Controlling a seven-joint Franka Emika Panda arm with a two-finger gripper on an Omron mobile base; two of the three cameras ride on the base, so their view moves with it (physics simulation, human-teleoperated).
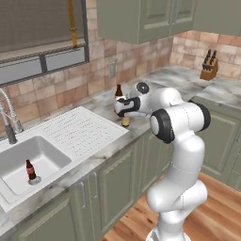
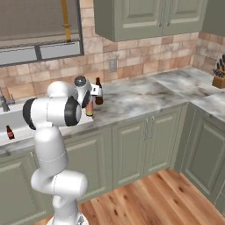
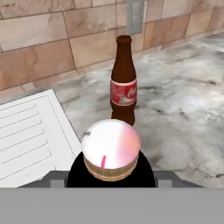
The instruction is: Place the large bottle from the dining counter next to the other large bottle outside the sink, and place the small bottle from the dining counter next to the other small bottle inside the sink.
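Hand (image 1: 125,113) grips the pink-orange bottle (image 3: 111,151) beside the brown bottle (image 3: 123,81); red label unreadable

I see my arm (image 2: 57,145) rising at seven o'clock, its hand by the counter (image 2: 145,94). The pink-orange bottle (image 2: 89,108) stands under the hand, the brown bottle (image 2: 99,92) just beside at one o'clock. A small bottle (image 2: 9,132) sits at nine o'clock in the sink (image 2: 17,121).

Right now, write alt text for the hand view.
Seen from above, the pink bottle fills the lower middle, the dark gripper at the bottom edge. Just behind it a brown red-labelled bottle stands upright on the marbled counter, with the white ribbed drainboard left and a tiled wall behind.
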